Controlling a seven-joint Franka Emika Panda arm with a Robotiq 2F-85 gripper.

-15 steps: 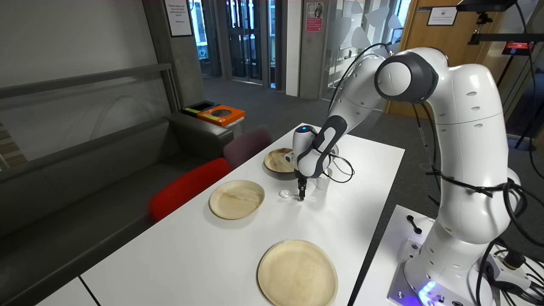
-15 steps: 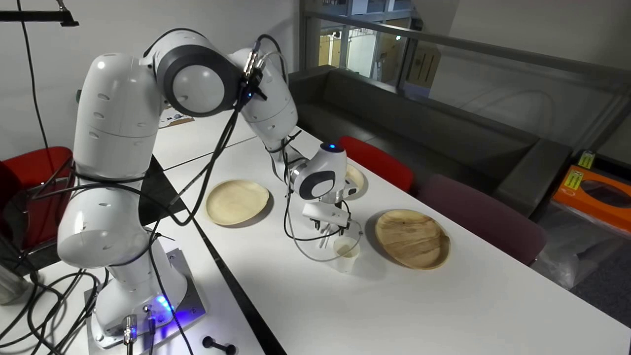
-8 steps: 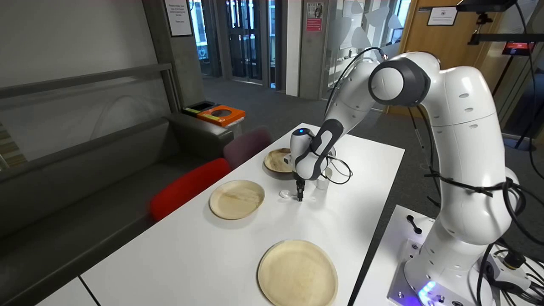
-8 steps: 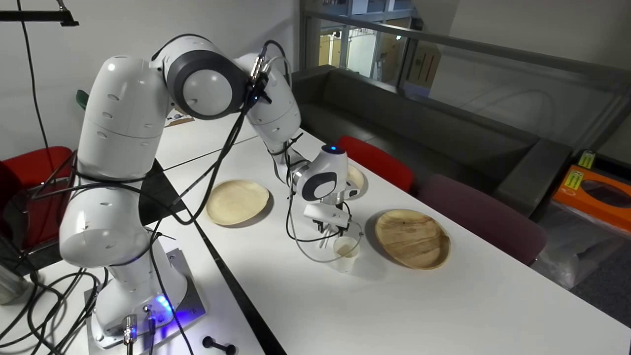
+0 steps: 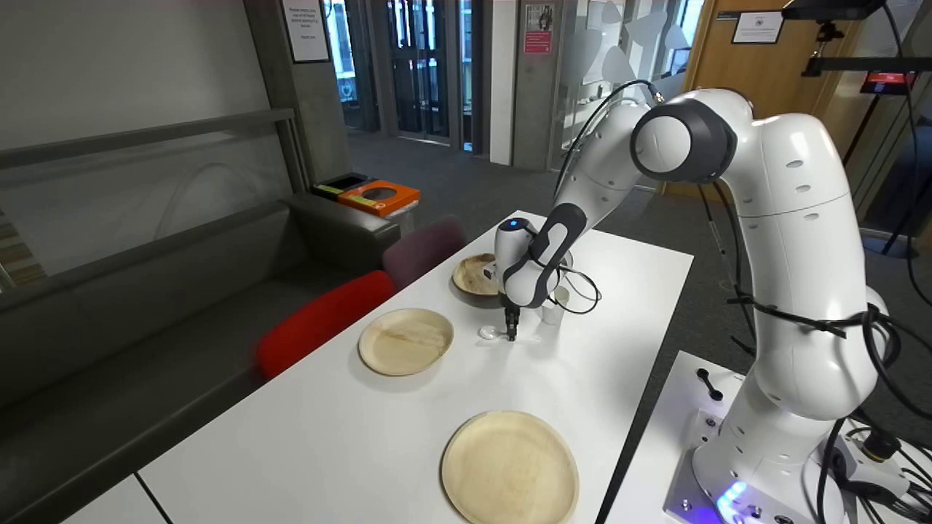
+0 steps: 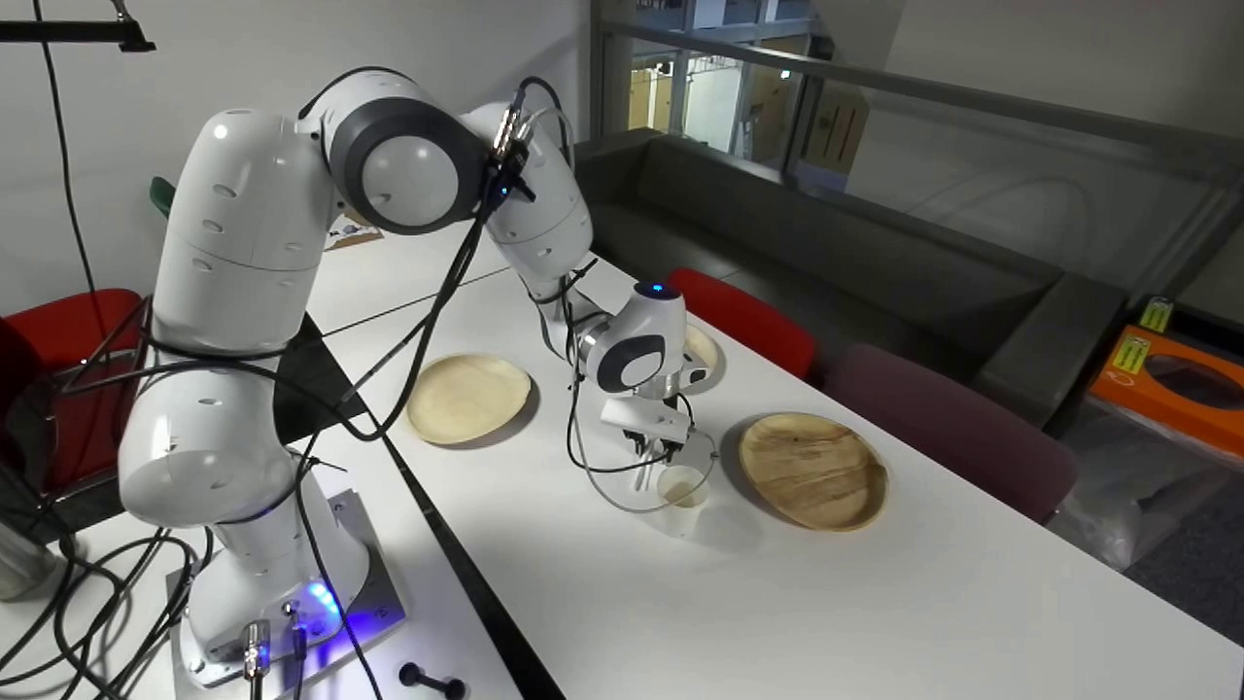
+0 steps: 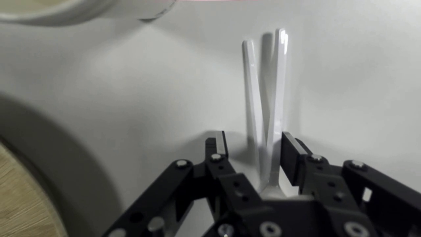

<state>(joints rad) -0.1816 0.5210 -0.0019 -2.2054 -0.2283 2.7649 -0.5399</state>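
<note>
Two white plastic utensils lie on the white table, their handles crossing in a narrow V. In the wrist view, the left handle (image 7: 255, 89) and right handle (image 7: 279, 85) run between the fingers of my open gripper (image 7: 254, 143). The right finger is against or very close to the right handle; a gap separates the left finger from the handles. The lower ends are partly hidden by the gripper. In an exterior view a spoon bowl (image 5: 490, 332) shows beside my gripper (image 5: 511, 336), low at the table. The handles (image 6: 643, 475) also show below my gripper (image 6: 655, 449).
A white cup (image 5: 552, 313) stands close to the gripper, also in the wrist view (image 7: 125, 8). A brown wooden plate (image 6: 814, 472) is beside it. Two pale plates (image 5: 405, 342) (image 5: 510, 466) lie on the table (image 5: 328, 437). Chairs (image 5: 328, 320) line the far edge.
My gripper has shifted slightly toward the spoon bowl's side, and the upper arm has dipped a little since a second ago. The cup and plates have not moved.
</note>
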